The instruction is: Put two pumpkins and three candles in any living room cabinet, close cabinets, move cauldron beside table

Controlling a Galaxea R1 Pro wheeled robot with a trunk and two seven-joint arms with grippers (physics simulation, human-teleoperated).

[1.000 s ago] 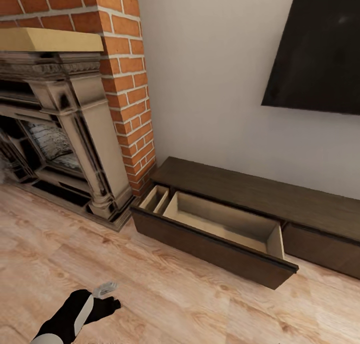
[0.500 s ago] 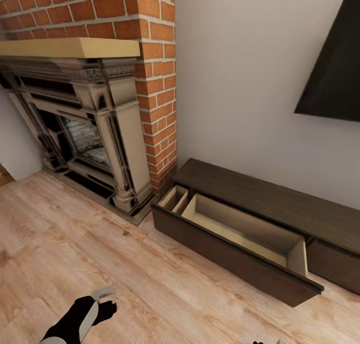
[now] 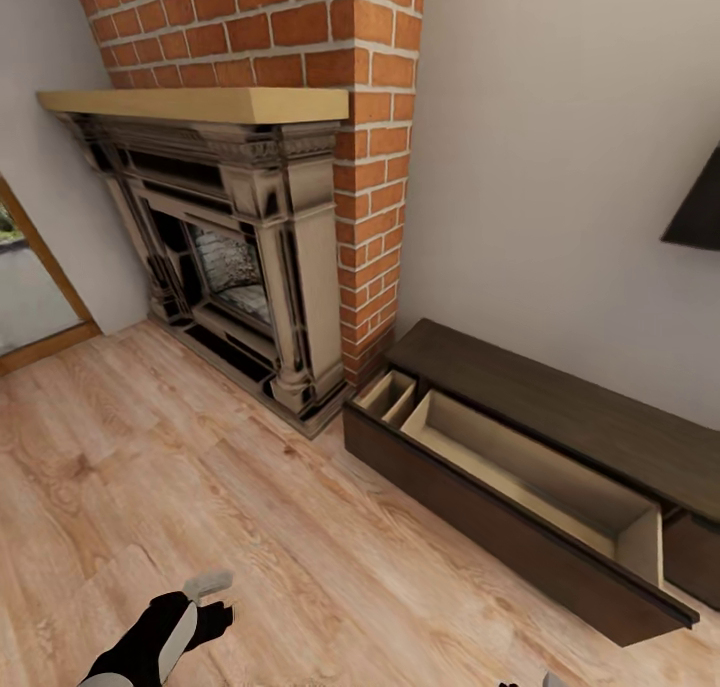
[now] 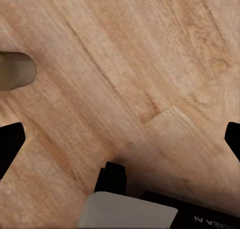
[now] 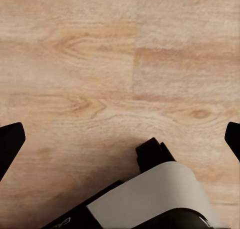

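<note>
Cabinet [image 3: 560, 407] low along wall right of brick fireplace [image 3: 250, 257], long drawer [image 3: 520, 497] pulled out over wood floor [image 3: 200, 467], pale inside. Broad bare floor ahead. Left fingers [image 4: 10, 144] spread wide, holding nothing; right fingers [image 5: 10, 141] likewise.

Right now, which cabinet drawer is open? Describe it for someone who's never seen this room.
Find the brick fireplace. On its right, a low dark cabinet runs along the wall. The open drawer is nearest the bricks, pulled out with a pale interior; the next drawer front stays shut.
</note>
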